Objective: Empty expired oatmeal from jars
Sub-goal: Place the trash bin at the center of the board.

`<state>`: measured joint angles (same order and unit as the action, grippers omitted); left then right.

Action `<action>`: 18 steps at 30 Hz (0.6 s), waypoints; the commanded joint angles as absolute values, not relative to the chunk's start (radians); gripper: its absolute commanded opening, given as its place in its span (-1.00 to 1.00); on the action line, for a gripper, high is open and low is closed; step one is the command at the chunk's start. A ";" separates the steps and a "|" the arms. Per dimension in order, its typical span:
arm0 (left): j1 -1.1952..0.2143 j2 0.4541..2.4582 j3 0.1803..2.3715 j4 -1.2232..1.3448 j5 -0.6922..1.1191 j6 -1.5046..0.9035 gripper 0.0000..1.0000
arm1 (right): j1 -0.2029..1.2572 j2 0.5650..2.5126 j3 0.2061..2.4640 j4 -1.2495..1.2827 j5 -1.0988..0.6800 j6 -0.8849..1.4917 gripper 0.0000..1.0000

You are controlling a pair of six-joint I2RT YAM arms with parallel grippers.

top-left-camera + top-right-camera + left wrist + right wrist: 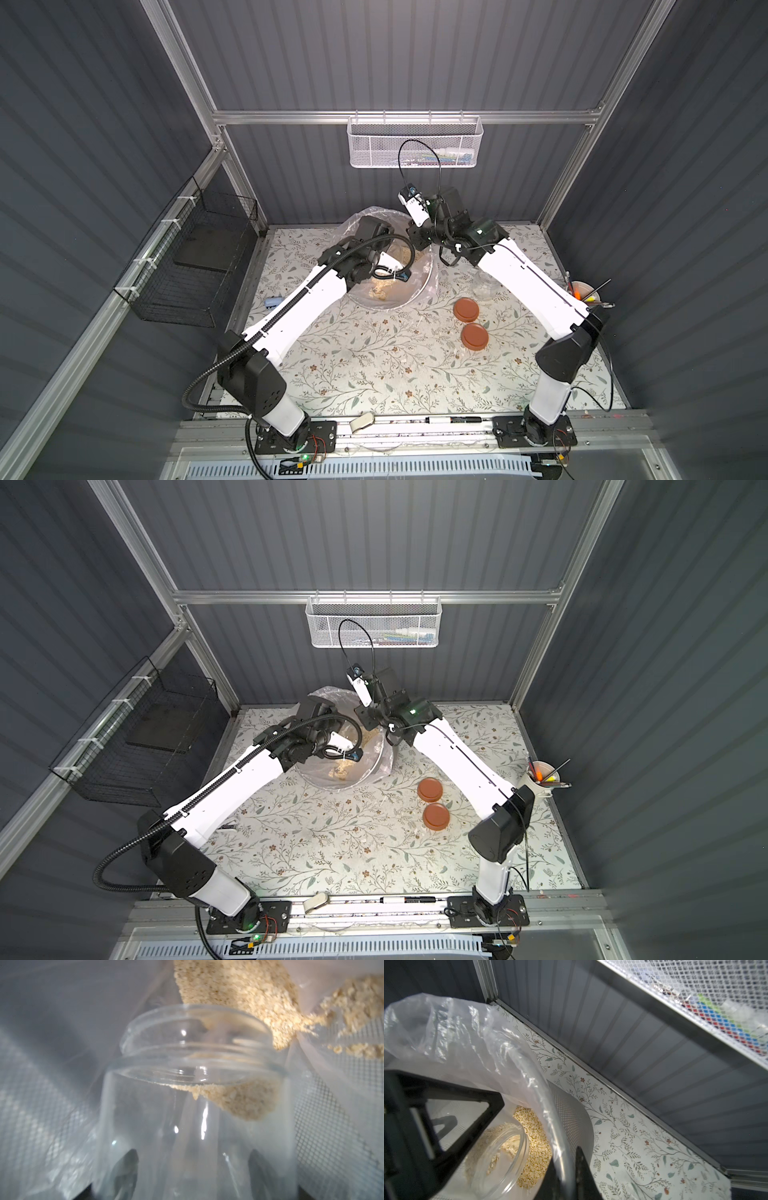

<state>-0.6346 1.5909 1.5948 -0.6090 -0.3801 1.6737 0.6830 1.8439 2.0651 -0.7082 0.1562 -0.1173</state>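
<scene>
Partly blurred behind glass, the left gripper (pixel 193 1169) clamps a tipped jar (pixel 195 1093) inside the lined bin (pixel 571 1118), beige oatmeal (pixel 239 997) flakes clinging at its neck and heaped on the liner (pixel 456 1028). The right gripper (pixel 566 1167), jaws nearly together, pinches the bin's rim. A second clear jar (pixel 486 284) stands half-hidden beside the right arm (pixel 532 282).

Lidless glass jar (pixel 195 1126) fills centre frame, mouth facing away. A clump of oatmeal (pixel 239 1101) clings inside its shoulder; more lies on the plastic liner (pixel 62 1012) beyond.
</scene>
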 commanded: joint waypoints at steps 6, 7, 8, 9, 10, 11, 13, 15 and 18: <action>-0.588 1.555 1.645 -0.680 -0.242 1.399 -1.00 | 0.628 1.863 2.106 -0.857 -0.056 0.040 -1.00; -0.583 1.556 1.650 -0.698 -0.240 1.395 -1.00 | 0.626 1.863 2.101 -0.861 -0.061 0.046 -1.00; -0.580 1.555 1.651 -0.702 -0.244 1.389 -1.00 | 0.623 1.865 2.097 -0.865 -0.066 0.047 -1.00; -0.577 1.553 1.649 -0.697 -0.249 1.378 -1.00 | 0.619 1.867 2.092 -0.867 -0.074 0.054 -1.00; -0.574 1.553 1.653 -0.696 -0.251 1.360 -1.00 | 0.616 1.867 2.085 -0.867 -0.081 0.059 -0.99; -0.572 1.553 1.660 -0.695 -0.249 1.340 -1.00 | 0.614 1.868 2.080 -0.865 -0.088 0.063 -0.97; -0.571 1.559 1.679 -0.697 -0.245 1.289 -1.00 | 0.611 1.874 2.071 -0.867 -0.098 0.071 -0.88; -0.571 1.569 1.692 -0.723 -0.236 1.273 -1.00 | 0.610 1.878 2.063 -0.869 -0.099 0.075 -0.73; -0.571 1.573 1.683 -0.724 -0.242 1.259 -1.00 | 0.603 1.881 2.055 -0.868 -0.095 0.084 -0.32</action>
